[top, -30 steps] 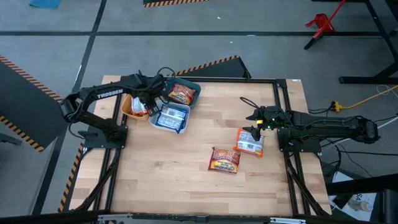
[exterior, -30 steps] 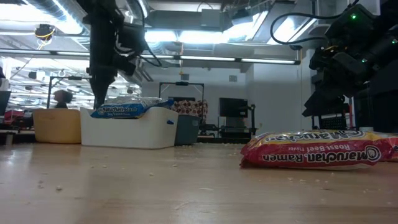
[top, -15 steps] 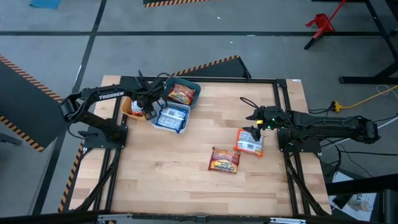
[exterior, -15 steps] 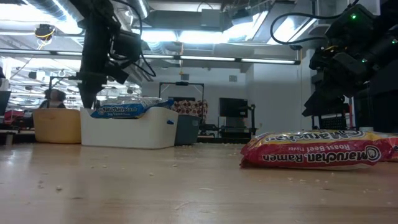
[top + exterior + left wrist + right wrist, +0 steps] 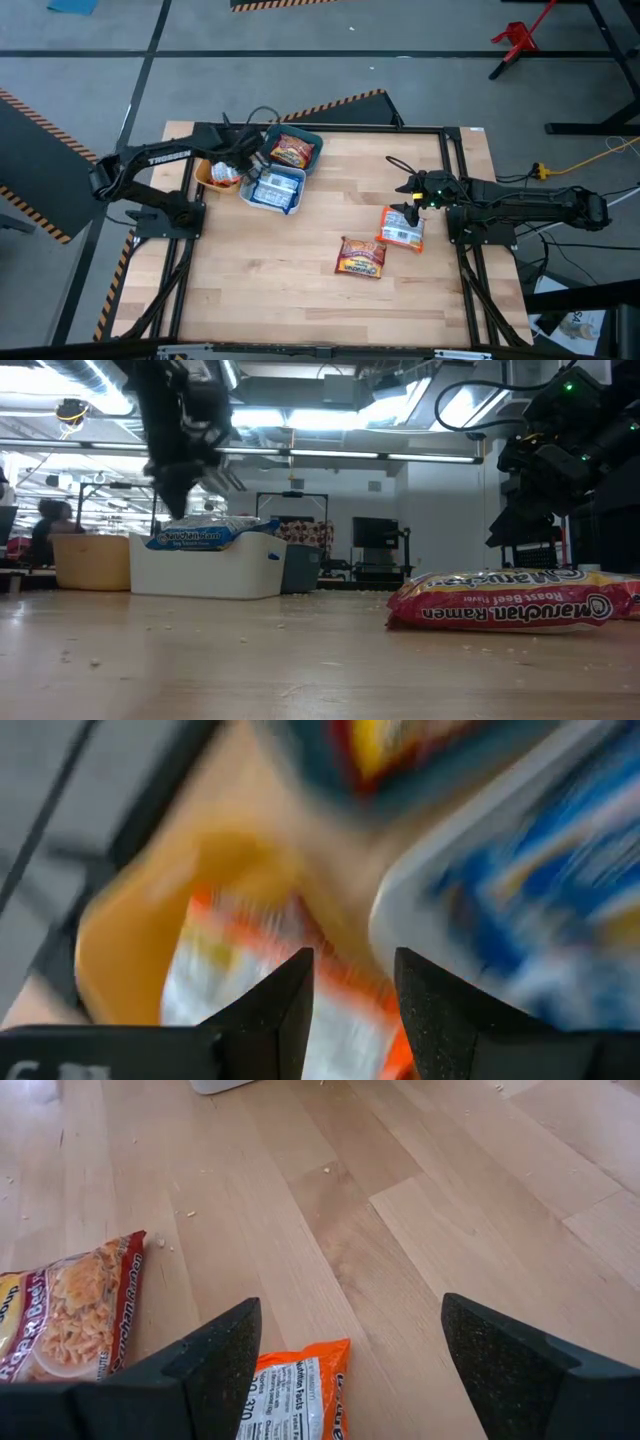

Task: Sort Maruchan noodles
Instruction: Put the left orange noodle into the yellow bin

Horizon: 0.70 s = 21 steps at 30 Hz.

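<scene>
Two Maruchan noodles packets (image 5: 362, 257), light, crinkly and slippery, lie near the released right gripper (image 5: 408, 212), best pinched at an edge; left gripper (image 5: 237, 170), fingers apart and empty, hovers farther off.

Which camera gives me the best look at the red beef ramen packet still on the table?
The low view: the red packet fills the foreground, label readable. The high view shows it small; the right wrist view catches one end.

bare wood across table (image 5: 300, 290) front, three bins (image 5: 275, 190) crowd far-left corner, two packets (image 5: 362, 257) block right-centre
</scene>
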Each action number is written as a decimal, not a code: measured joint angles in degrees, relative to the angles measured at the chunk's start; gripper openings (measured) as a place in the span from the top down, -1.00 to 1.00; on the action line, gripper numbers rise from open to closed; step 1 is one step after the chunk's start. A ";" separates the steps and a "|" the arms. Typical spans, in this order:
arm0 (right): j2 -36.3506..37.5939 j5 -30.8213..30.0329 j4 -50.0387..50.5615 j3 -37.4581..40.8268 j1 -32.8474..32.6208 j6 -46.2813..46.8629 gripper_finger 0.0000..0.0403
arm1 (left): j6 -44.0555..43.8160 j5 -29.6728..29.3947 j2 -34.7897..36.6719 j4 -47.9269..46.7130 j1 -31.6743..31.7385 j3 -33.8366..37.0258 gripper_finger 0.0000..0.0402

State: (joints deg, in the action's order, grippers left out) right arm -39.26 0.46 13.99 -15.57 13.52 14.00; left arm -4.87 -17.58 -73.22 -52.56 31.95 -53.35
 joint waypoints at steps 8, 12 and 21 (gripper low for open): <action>0.01 -0.01 -0.04 0.00 0.00 0.02 -0.47 | -1.64 -1.98 1.52 7.29 0.59 2.17 0.33; 0.01 0.07 -0.04 0.00 -0.02 0.04 -0.47 | -2.91 -1.19 1.50 10.80 0.99 5.76 0.33; 0.01 0.12 -0.04 0.00 -0.01 0.67 -0.47 | -6.57 1.86 1.50 13.18 1.04 10.98 0.33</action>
State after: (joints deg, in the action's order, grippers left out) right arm -39.24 0.58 13.96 -15.57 13.51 14.68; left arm -11.43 -15.72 -71.72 -39.39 32.99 -42.37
